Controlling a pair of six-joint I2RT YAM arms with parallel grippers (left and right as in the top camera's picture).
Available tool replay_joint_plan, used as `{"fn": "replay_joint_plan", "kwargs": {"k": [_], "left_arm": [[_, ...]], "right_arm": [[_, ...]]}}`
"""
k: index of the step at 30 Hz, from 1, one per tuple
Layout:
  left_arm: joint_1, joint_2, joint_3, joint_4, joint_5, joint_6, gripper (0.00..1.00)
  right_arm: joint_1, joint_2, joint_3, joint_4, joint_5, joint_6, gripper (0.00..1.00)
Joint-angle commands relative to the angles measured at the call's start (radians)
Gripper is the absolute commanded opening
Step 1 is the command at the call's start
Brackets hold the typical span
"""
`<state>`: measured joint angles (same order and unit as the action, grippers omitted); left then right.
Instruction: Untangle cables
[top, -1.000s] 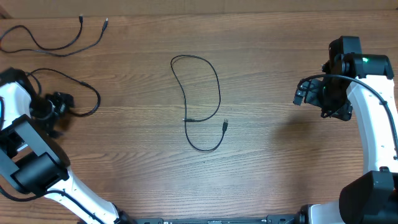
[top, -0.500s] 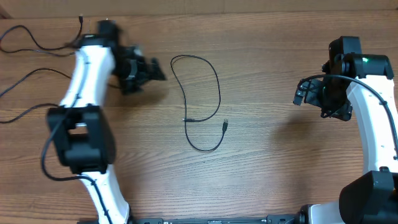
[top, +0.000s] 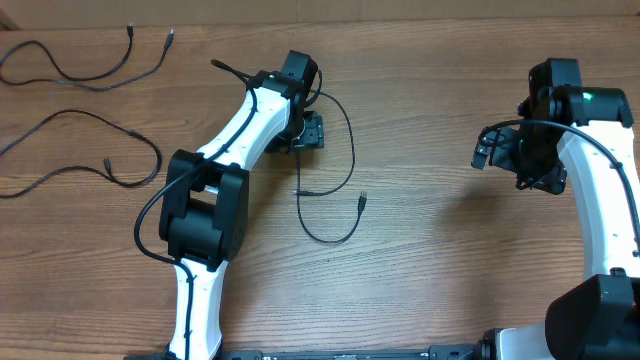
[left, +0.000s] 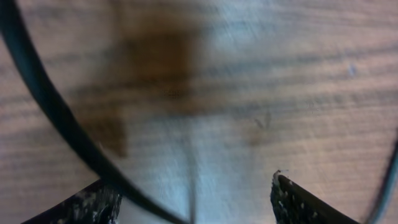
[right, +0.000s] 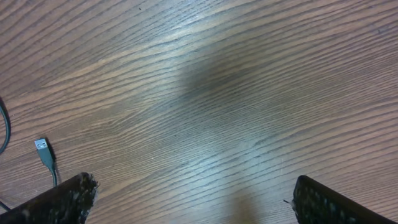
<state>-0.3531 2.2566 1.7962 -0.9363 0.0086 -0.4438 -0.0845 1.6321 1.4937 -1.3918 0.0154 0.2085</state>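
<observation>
The middle cable (top: 351, 150) lies in a thin black loop at the centre of the surface (top: 440, 270), its plug (top: 362, 200) resting at the near right of the loop. It seems to cross itself just left of that plug, though the overhead view is too small to be sure. Two other cables (top: 90, 75) lie well apart from it at the far left. Expect this cable to be light and limp: it will likely drag and slide over the wood and keep its curl instead of holding a shape. Take hold of the cord itself on the far part of the loop, or just behind the plug, where a pull can open the crossing.

Your left arm (top: 240, 125) reaches diagonally across to the far side of the loop, wrist pitched down, with the left fingers (top: 310, 132) low over the wood. They stand apart and hold nothing, and the cord runs past the inside of one tip in the wrist view. Your right arm (top: 600, 190) stands back at the right, its right fingers (top: 487, 150) spread wide over bare wood, with the plug at the left edge of its view
</observation>
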Motion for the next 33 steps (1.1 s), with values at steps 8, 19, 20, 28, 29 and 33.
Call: {"fn": "replay_joint_plan", "kwargs": {"k": [8, 19, 20, 28, 29, 33], "left_arm": [[0.097, 0.025, 0.019, 0.235, -0.041, -0.096, 0.76], [0.126, 0.025, 0.019, 0.283, 0.097, -0.095, 0.24], [0.126, 0.024, 0.019, 0.283, 0.097, -0.096, 0.15], [0.123, -0.24, 0.058, 0.177, 0.208, -0.095, 0.04], [0.123, -0.284, 0.058, 0.167, 0.245, -0.095, 0.04], [0.123, -0.451, 0.058, 0.134, 0.319, -0.096, 0.04]], "right_arm": [[-0.003, 0.001, -0.002, 0.002, 0.01, -0.001, 1.0], [-0.003, 0.001, -0.002, 0.002, 0.01, -0.001, 1.0], [-0.003, 0.001, -0.002, 0.002, 0.01, -0.001, 1.0], [-0.003, 0.001, -0.002, 0.002, 0.01, -0.001, 1.0], [-0.003, 0.001, -0.002, 0.003, 0.01, -0.001, 1.0], [-0.003, 0.001, -0.002, 0.002, 0.01, -0.001, 1.0]]}}
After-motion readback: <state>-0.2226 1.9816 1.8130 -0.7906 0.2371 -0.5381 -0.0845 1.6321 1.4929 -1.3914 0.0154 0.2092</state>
